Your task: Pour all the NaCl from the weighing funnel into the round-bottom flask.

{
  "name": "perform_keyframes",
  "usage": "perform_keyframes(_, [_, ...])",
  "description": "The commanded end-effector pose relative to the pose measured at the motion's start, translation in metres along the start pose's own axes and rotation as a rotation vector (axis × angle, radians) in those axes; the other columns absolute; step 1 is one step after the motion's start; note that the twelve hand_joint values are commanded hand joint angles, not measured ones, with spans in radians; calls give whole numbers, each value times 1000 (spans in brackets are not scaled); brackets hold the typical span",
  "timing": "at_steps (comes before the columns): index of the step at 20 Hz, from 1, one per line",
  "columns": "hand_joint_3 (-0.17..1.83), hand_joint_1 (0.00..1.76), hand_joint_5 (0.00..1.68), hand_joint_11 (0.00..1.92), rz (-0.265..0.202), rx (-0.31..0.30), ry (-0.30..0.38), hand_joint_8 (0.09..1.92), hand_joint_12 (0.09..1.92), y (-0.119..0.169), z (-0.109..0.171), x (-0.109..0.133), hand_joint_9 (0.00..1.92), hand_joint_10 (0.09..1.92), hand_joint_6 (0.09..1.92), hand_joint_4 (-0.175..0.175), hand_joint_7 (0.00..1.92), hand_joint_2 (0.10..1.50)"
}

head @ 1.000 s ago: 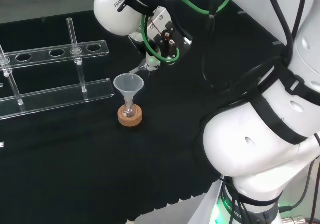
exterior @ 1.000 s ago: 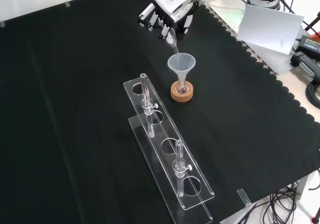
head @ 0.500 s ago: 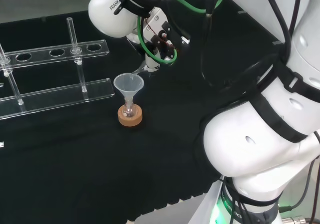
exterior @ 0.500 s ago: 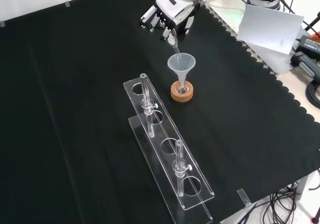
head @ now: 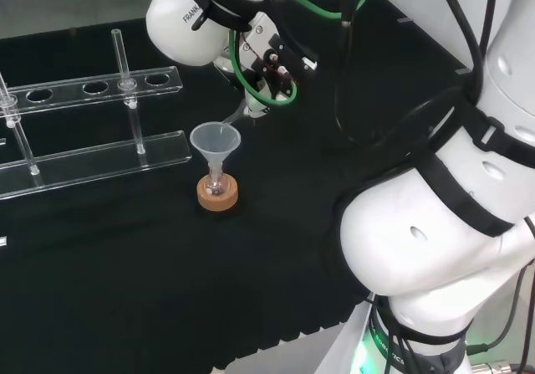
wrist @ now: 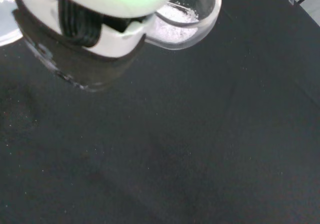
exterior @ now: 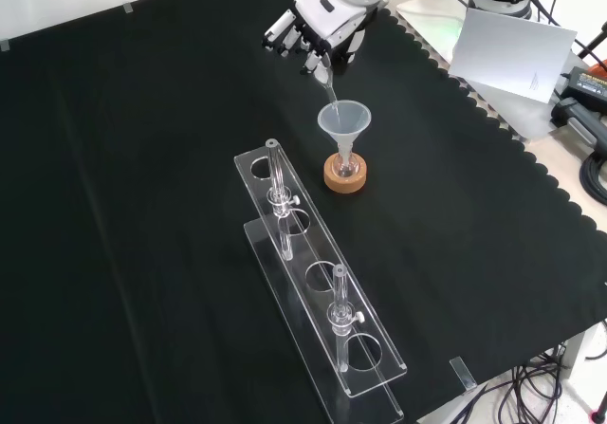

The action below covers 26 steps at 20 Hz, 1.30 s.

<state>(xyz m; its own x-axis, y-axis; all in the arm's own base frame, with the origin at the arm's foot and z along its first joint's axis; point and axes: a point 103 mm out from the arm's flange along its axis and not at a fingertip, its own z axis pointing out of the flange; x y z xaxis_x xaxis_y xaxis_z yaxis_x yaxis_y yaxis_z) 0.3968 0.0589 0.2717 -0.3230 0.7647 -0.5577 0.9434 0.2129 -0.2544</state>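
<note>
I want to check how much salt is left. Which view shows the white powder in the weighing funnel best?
The wrist view: white grains lie plainly in the weighing funnel, close by the hand. The front view gives just its thin spout over the conical funnel; the head view likewise, with no powder discernible.

No label, number or sign can be read on the glassware, the clear rack or the black cloth. Some dark lettering sits on the white arm link [head: 199, 10] in the head view.
</note>
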Motion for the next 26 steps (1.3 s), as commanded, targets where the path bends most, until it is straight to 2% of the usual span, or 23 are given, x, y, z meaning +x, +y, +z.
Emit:
perform_keyframes(1, [613,1147,1538,145,-11,-21,-1,87,1503,-5,-10,4,1175,177,119,175,1764,611])
perform_keyframes(4, [612,1147,1537,144,6,-23,1,87,1503,-4,-11,4,1172,175,120,175,1764,613])
perform_keyframes(10, [609,1147,1535,142,-19,-21,-45,87,1504,-5,-10,12,1168,173,122,175,1764,615])
perform_keyframes(18, [605,1146,1533,140,-37,-33,-64,87,1506,-3,-18,13,1166,171,125,175,1764,617])
perform_keyframes(26, [601,1146,1531,137,-31,-19,-99,87,1506,-3,-20,13,1164,169,129,175,1764,620])
